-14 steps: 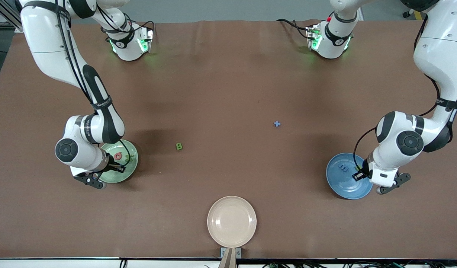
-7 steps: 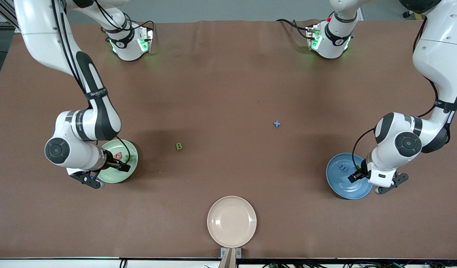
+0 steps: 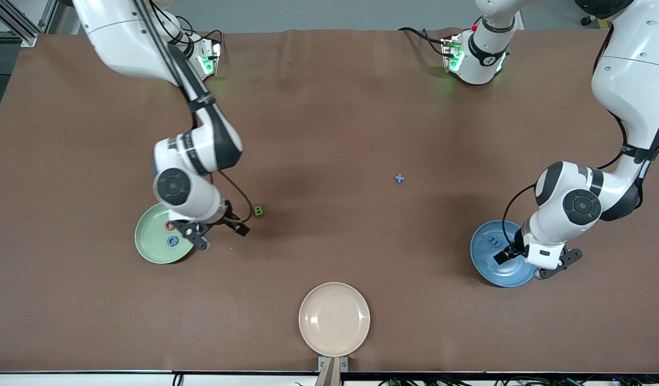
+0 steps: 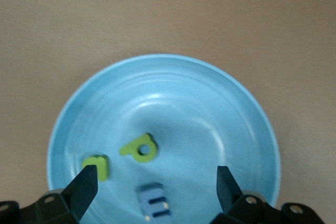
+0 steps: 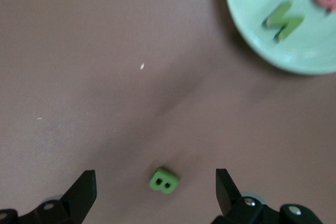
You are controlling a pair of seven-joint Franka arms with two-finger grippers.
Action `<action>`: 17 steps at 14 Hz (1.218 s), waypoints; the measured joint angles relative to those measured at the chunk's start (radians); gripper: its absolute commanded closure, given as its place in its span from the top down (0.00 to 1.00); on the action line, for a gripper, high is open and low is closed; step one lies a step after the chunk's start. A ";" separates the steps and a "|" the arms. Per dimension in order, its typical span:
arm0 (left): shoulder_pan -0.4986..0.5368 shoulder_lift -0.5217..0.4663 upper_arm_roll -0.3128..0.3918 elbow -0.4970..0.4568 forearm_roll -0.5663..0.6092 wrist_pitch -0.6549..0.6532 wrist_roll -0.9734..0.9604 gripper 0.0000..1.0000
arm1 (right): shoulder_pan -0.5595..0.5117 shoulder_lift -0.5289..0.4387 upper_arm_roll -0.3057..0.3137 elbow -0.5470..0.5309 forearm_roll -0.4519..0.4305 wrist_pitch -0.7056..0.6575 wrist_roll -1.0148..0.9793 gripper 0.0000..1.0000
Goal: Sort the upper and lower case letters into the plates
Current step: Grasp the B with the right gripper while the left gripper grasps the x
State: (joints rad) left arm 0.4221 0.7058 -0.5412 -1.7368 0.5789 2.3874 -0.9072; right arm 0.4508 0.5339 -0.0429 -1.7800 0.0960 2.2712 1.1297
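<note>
Where the table ran closest to the front camera, found cream plate (image 3: 334,319), midway between the two ends.

Farther up, toward the left arm's end, found blue plate (image 3: 487,265). Counted three letters in it, close together:
- blue m (image 4: 154,208), lying flat.
- green letter with a round hole (image 4: 140,148), long axis slanted, just beside the m.
- second green letter (image 4: 97,166), shape not made out.

Saw left gripper (image 4: 156,174) hanging over that plate, fingers spread wide and grasping nothing.

Slightly farther, toward the right arm's end, found mint plate (image 3: 149,249). Counted three letters there too:
- blue C (image 3: 172,241), flat on the plate floor.
- pink Q (image 3: 170,225), partly under the right arm.
- green N (image 5: 283,20), lying slantwise in the right wrist view, near the rim.

Saw right gripper (image 5: 155,182) over bare table between mint plate and B, claw released, nothing in it.

Farther still, found green B (image 3: 258,211) flat on the table, apart from the mint plate, long axis running roughly toward the front camera, slightly tilted.

Farthest, found blue x (image 3: 399,178) alone near mid-table, flat, arms showing as a plus.
</note>
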 measured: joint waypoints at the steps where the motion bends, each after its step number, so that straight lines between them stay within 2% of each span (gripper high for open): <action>1: 0.000 -0.001 -0.015 0.000 0.000 -0.019 -0.012 1.00 | 0.018 0.005 0.000 -0.034 0.000 0.059 0.070 1.00; 5: 0.000 -0.025 -0.124 -0.008 0.000 -0.168 -0.084 1.00 | 0.069 0.058 0.000 -0.089 0.000 0.179 0.233 0.99; 9: -0.006 -0.067 -0.249 -0.105 0.000 -0.191 -0.265 1.00 | 0.086 0.090 -0.003 -0.091 -0.001 0.212 0.254 0.79; 10: -0.008 -0.071 -0.281 -0.132 0.000 -0.191 -0.319 1.00 | 0.085 0.093 -0.005 -0.092 -0.002 0.212 0.254 0.71; 12: -0.019 -0.074 -0.331 -0.169 0.005 -0.190 -0.405 1.00 | 0.086 0.093 -0.006 -0.097 -0.002 0.219 0.254 0.44; 15: -0.076 -0.074 -0.348 -0.218 0.071 -0.181 -0.564 1.00 | 0.085 0.084 -0.007 -0.097 -0.003 0.212 0.254 0.03; 17: -0.107 -0.071 -0.347 -0.261 0.132 -0.165 -0.667 1.00 | 0.086 0.080 -0.007 -0.102 -0.003 0.208 0.254 0.00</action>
State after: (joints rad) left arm 0.3150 0.6345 -0.8886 -1.9975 0.7113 2.2228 -1.5744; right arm 0.5364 0.6136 -0.0504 -1.8823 0.0929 2.4795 1.3837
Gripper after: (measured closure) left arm 0.000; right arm 0.630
